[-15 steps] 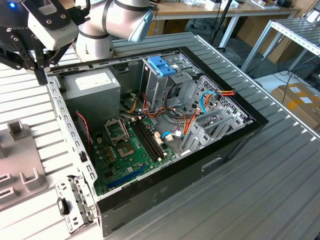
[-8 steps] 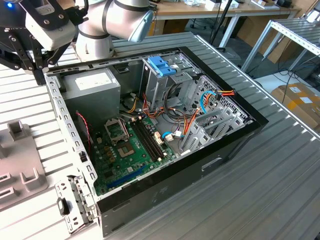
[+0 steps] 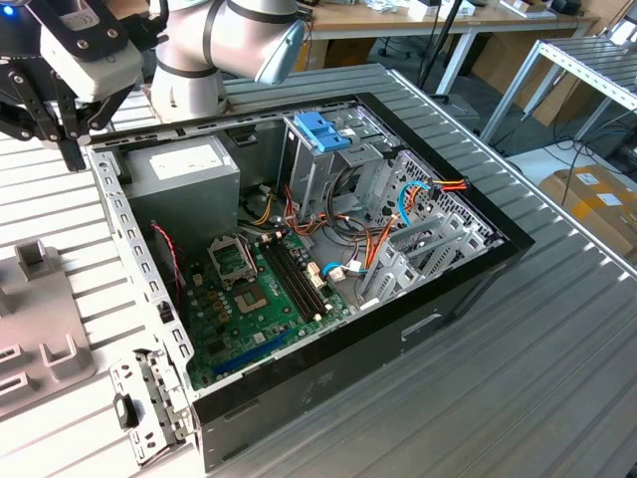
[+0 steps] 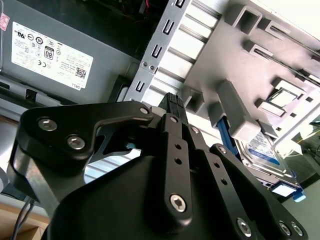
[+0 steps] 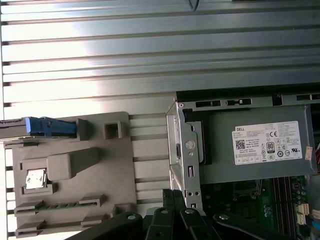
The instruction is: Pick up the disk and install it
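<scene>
Risk first: the fingers (image 3: 70, 139) hang right over the PC case (image 3: 127, 231) rear rail, upper left of the exterior view, so a straight drop prob clips metal. They look pressed together and empty, so they'd bump the disk (image 4: 263, 150), not straddle it. Disk stands upright in the grey fixture (image 3: 40, 339) at that frame's lower-left edge, beside the case on the table (image 3: 557, 378), apart from the fingers. Arm (image 3: 214, 50) comes in from top centre, wrist pointing down.

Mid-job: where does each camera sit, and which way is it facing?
Exterior view: off the arm, looking down into the open computer case; arm and pincer show.
First wrist view: on the wrist, facing down at the grey fixture; pincer shows.
Second wrist view: on the wrist, angled across the fixture; pincer shows.
Both wrist views share the disk and power supply.
</scene>
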Robot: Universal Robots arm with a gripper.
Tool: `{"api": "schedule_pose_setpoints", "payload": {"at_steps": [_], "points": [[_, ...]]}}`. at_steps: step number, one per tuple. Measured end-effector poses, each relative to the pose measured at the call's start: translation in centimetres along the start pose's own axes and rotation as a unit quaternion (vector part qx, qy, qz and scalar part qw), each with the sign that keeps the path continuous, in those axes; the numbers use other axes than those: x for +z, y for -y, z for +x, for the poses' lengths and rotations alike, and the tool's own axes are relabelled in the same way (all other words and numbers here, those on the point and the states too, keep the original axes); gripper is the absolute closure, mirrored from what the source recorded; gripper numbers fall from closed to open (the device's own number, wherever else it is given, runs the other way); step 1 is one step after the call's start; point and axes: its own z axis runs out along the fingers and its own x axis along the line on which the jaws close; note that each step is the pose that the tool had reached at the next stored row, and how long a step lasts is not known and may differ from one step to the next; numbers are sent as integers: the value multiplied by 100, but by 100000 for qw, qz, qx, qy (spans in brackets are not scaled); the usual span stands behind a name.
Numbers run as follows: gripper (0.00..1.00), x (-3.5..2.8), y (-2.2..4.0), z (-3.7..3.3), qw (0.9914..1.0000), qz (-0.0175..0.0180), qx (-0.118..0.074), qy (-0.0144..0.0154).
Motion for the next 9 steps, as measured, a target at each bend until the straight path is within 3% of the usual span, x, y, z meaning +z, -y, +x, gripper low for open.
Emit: {"api": "schedule_pose_setpoints", "payload": {"at_steps": [9], "points": [[89, -1, 4, 44, 100000, 0, -3, -1]]}}
